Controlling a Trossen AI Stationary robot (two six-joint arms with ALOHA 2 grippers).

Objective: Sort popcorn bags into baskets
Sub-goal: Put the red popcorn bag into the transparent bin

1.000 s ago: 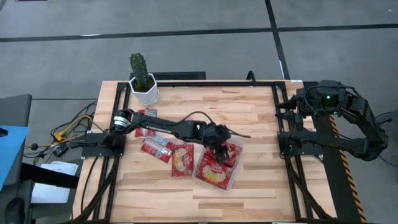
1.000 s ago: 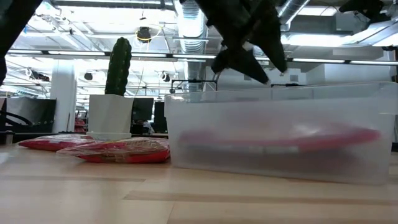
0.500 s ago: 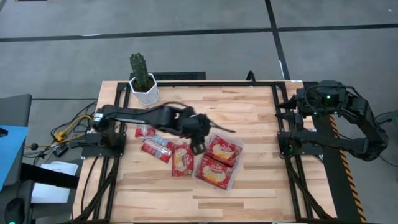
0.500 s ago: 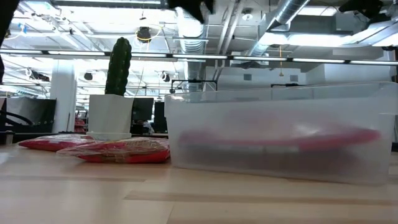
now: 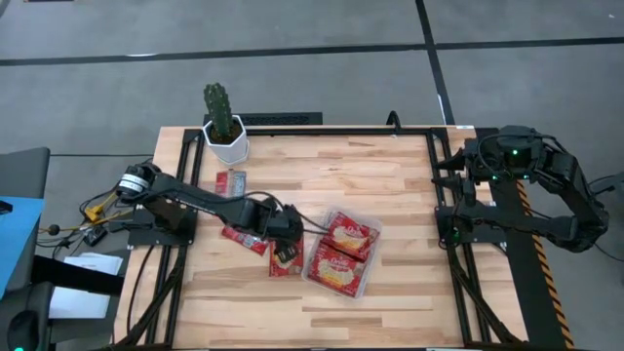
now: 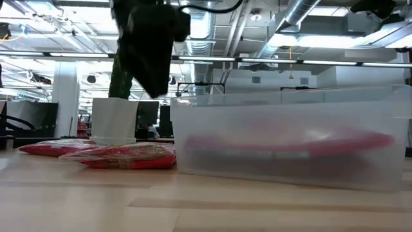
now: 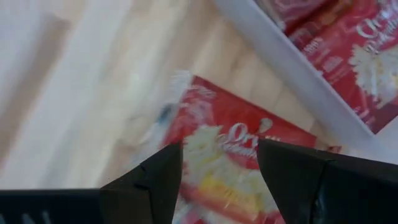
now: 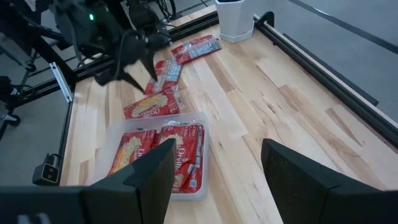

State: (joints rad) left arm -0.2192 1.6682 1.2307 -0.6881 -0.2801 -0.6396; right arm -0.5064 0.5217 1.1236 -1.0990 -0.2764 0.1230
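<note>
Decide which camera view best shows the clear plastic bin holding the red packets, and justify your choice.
The high view: the clear rectangular plastic bin shows whole, from above. The right wrist view shows most of it, slanted. The low view shows only a frosted side wall. The left wrist view catches one edge.

White script lettering on a large squarish red foil popcorn bag (image 7: 242, 162) lying on the pale wooden table (image 7: 74, 93) begins "Or" in the left wrist view; the remainder runs into blur. A second red foil bag (image 7: 360, 50) inside the clear plastic bin (image 7: 292, 59) carries similar white lettering and a block of small print, neither legible. In the right wrist view, 2 red bags (image 8: 177, 149) in that bin show white script that appears to begin "Orville", though it cannot be read with certainty. No numbers or signs are legible.
</note>
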